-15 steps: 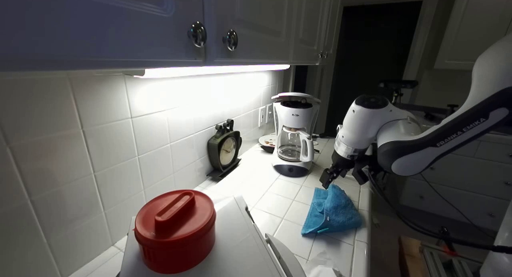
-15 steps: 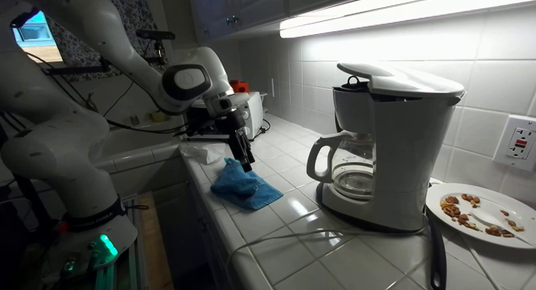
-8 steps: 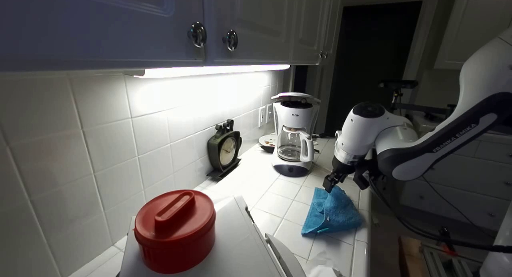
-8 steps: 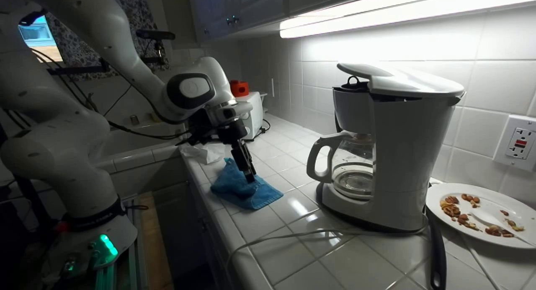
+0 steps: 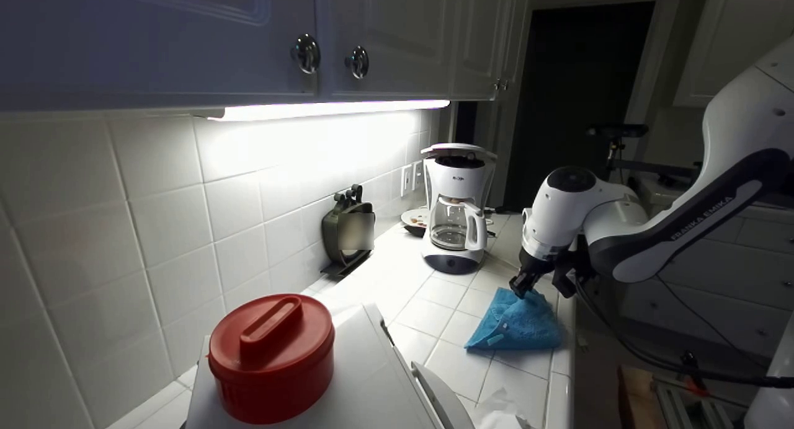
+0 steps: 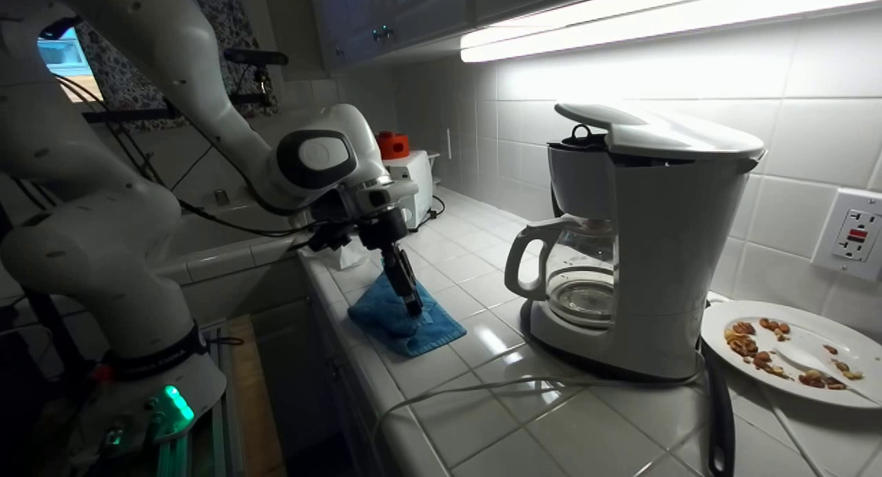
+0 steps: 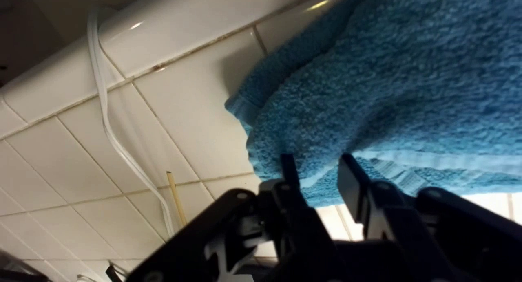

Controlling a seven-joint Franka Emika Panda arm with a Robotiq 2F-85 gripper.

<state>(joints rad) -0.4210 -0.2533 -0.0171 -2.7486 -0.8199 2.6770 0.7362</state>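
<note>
A folded blue towel (image 5: pixel 524 330) lies on the white tiled counter near its front edge. My gripper (image 7: pixel 317 156) points down at it, with its fingertips at the cloth. In the wrist view the jaws stand partly apart, and towel fabric shows in the gap between them; the flat inner pad (image 7: pixel 348 188) of a finger is visible there. Both exterior views show the gripper (image 6: pixel 415 313) meeting the upper part of the towel (image 6: pixel 444 325). Whether cloth is pinched I cannot tell. The towel fills the right side of the wrist view.
A white coffee maker (image 6: pixel 675 270) with a glass carafe stands close by, its cord (image 7: pixel 107 119) crossing the counter. Behind it is a plate (image 6: pixel 827 317) of nuts. A red lidded container (image 5: pixel 273 373) sits on a white appliance (image 5: pixel 356 367). Cabinets hang overhead.
My gripper has moved down onto the towel, and its jaws have drawn closer together. The towel has shifted slightly toward the coffee maker and its folds have changed.
</note>
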